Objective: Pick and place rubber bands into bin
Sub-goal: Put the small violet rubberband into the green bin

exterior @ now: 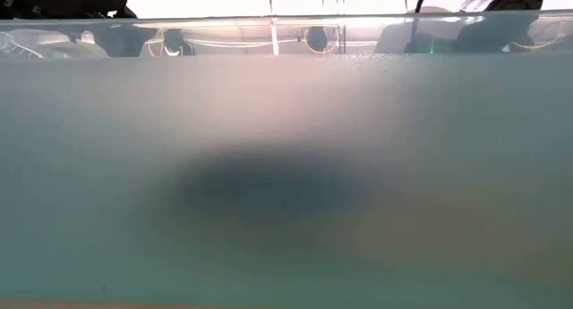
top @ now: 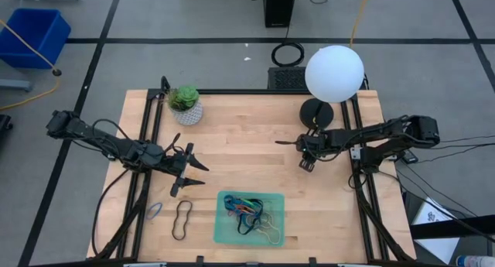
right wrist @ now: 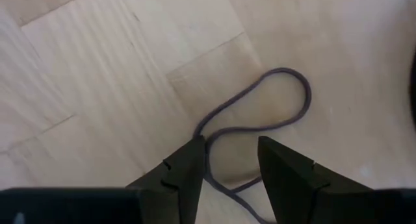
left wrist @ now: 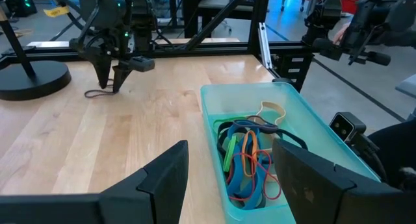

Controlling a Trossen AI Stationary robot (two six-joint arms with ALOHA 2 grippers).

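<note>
Reaching down at table's 2 o'clock, right gripper (right wrist: 231, 162) is seen with fingers parted astride dark rubber band (right wrist: 260, 117) lying flat on wood; nothing gripped yet. Left gripper (top: 191, 169) is held spread and empty at 8 o'clock. Green bin (top: 220, 234) at 6 o'clock already holds tangle of bands (top: 246, 211). Black band (top: 182, 220) and blue band (top: 155, 211) are left at 7 o'clock.

Both robot arms are dark, almost black, built from chunky jointed pieces with thin black cables looping off them. The left gripper (top: 193, 168) has two pointy black fingers. The right gripper (right wrist: 233, 160) has flat, wedge-shaped fingers (matte black, with sharp, angled edges)
</note>
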